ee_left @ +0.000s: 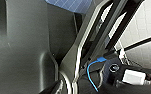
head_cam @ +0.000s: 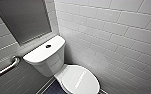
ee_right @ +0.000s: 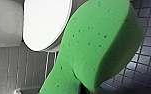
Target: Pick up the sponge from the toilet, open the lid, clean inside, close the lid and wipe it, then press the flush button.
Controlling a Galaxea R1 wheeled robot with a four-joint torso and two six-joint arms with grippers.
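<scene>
The right claw (ee_right: 83, 89) was closed on the narrow end of a bright green, pitted foam sponge (ee_right: 96, 47). Little of the claw itself could be made out past the foam. The sponge stood large and tilted before the right wrist camera, lifted off the dark blue, small-tiled floor (ee_right: 146, 62). Behind it lay the shut oval lid (ee_right: 46, 22) of the white ceramic toilet (head_cam: 66, 72). Whether the foam touched the lid's rim could not be told.

The left wrist view gave the robot's own dark grey shell and a thin blue cable (ee_left: 89, 75) running across it. How the left claw stood could not be told.

In the head view the lid sat at about 5 o'clock, flat down over the bowl. A strip of the blue floor lay just beside it at 7 o'clock. Further back, at 10 o'clock from the lid, rose the rectangular white tank with rounded corners (head_cam: 44, 56). The small dark round flush button (head_cam: 48, 46) sat in the middle of the tank's top.

At 9 o'clock from the tank a brushed metal grab bar (head_cam: 6, 67) slanted along the wall. Beyond the tank, at 11 o'clock, hung a framed panel of dull grey frosted glass (head_cam: 23, 20). A wall of glossy white brick-laid tiles (head_cam: 116, 30) ran from 12 o'clock round to 4 o'clock behind the toilet.
</scene>
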